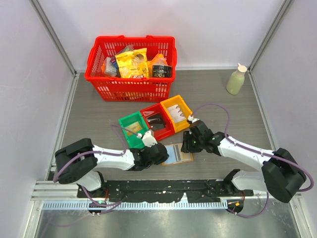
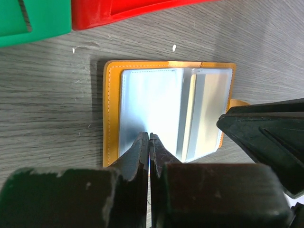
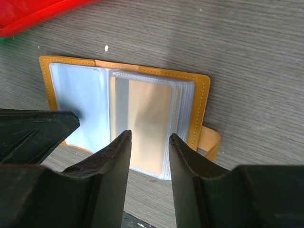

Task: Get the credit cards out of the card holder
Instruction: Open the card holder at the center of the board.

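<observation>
On your left, the left arm (image 1: 106, 157) reaches in low across the counter (image 1: 89, 119), and the left jaws are pressed together, tips down on the near edge of the empty clear sleeve (image 2: 147, 104). That looks like a pin that stops the card holder (image 1: 177, 153) sliding when the other side pulls. You cannot tell from here whether the tips also nip the plastic.

The holder lies open and flat between the two arms, just on the near side of the green bin (image 1: 133, 130) and the red bin (image 1: 157, 120). Its orange cover is underneath and its sleeves face up.

Moving right, the stacked sleeves carry a cream credit card (image 3: 149, 128) that sits fully inside its pocket. The small tab (image 3: 211, 140) sticks out at the holder's right edge.

The right jaws are partly closed at the near edge of that stack, over the card's short end. That lines them up to pinch the card and draw it towards you. Your next move probably needs the tips to catch the card alone and not the sleeve, or the whole holder may lift.
</observation>
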Motion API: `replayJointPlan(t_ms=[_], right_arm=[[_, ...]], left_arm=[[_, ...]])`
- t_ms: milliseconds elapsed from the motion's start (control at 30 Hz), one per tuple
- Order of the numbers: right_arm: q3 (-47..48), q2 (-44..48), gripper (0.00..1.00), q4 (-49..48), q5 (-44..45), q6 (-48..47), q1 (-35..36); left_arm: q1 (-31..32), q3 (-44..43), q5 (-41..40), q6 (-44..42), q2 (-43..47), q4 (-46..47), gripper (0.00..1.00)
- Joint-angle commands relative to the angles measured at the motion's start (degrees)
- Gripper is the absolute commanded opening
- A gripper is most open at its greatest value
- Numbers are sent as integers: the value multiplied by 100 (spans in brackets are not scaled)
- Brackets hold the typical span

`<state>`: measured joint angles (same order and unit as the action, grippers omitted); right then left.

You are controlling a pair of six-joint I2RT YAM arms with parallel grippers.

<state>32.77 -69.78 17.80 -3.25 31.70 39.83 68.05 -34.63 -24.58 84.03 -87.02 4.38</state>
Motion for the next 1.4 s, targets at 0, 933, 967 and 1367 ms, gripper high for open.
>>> replayJointPlan(t_ms=[0,933,967,1367], right_arm=[[10,-62,42,-198,-132,-33,-20],[-34,-484,45,-574,-720,239,-19],[-86,-475,45,-681,-930,292,-20],[80,8,37,-1446,-1776,688,-20]], left_arm=[[-37,97,23,219,-34,151,3],[-38,106,111,202,-166,335,0],[-38,106,120,202,-175,353,0],[-38,115,164,219,-236,423,0]])
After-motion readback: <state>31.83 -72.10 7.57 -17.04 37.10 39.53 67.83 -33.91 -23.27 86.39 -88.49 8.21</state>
